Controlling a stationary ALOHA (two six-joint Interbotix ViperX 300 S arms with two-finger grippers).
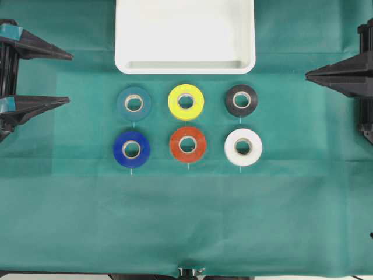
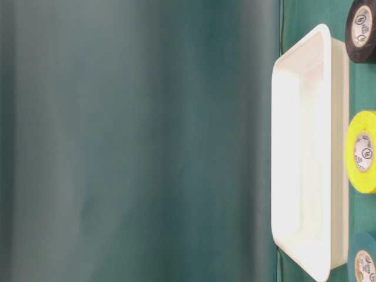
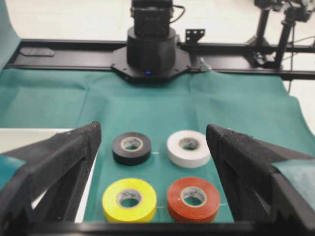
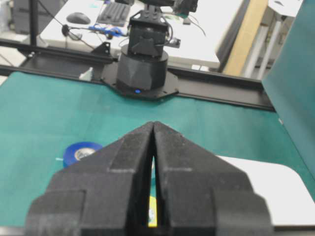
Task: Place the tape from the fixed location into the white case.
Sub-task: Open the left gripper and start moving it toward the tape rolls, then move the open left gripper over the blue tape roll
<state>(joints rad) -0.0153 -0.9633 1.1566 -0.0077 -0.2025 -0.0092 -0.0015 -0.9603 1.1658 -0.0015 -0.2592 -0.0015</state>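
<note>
Nothing of the task is done yet. The tape [image 1: 132,149], the deep blue roll, lies flat on the green surface [image 1: 186,221] at the 7 o'clock corner of the six-roll grid, well apart from the white case [image 1: 185,64], which sits empty at 12 o'clock. The left hand [image 1: 64,79] waits at 9 o'clock with jaws spread wide, holding nothing; the right hand [image 1: 309,74] at 3 o'clock is pressed closed and empty. Reaching, gripping, carrying and dropping all remain
</note>
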